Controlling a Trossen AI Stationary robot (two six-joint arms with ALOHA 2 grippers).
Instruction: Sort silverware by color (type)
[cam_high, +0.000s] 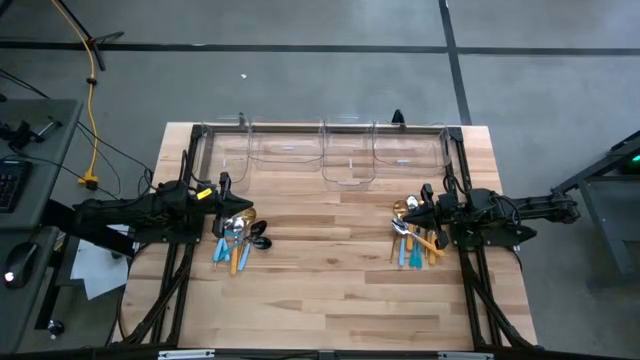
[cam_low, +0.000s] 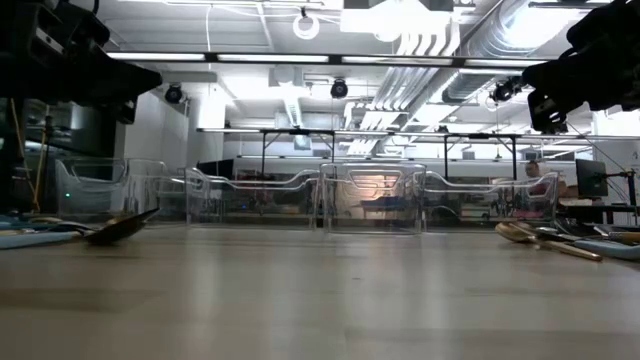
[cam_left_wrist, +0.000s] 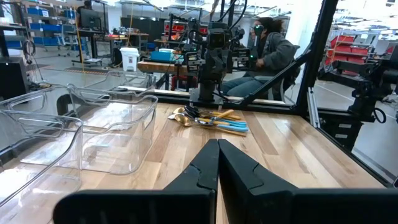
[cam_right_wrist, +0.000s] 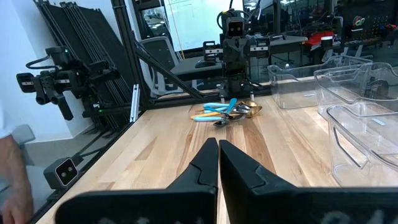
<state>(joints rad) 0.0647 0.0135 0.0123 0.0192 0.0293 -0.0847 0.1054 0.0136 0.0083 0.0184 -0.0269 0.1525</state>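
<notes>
Silverware lies in two loose heaps on the wooden table (cam_high: 330, 250), none of it in the bins. The left heap (cam_high: 238, 238) sits at the left side of the table, with gold, black, light-blue and orange pieces overlapping. The right heap (cam_high: 415, 238) sits at the right side, well apart from the first, with gold heads and light-blue and orange handles crossing one another.

Left gripper (cam_high: 224, 186) hangs just beyond the far edge of the left heap, raised off the table; its fingers (cam_left_wrist: 205, 168) are pressed together with nothing between them. The left arm reaches in level from the left edge of the table.

Right gripper (cam_high: 427, 192) hangs over the far part of the right heap, also raised; its fingers (cam_right_wrist: 208, 165) are clenched tight on nothing. The right arm reaches in level from the right edge.

Clear plastic bins (cam_high: 345, 150) stand in a row along the far edge of the table, between the two arms.

A seated person (cam_left_wrist: 273, 46) shows in the room beyond the table.
</notes>
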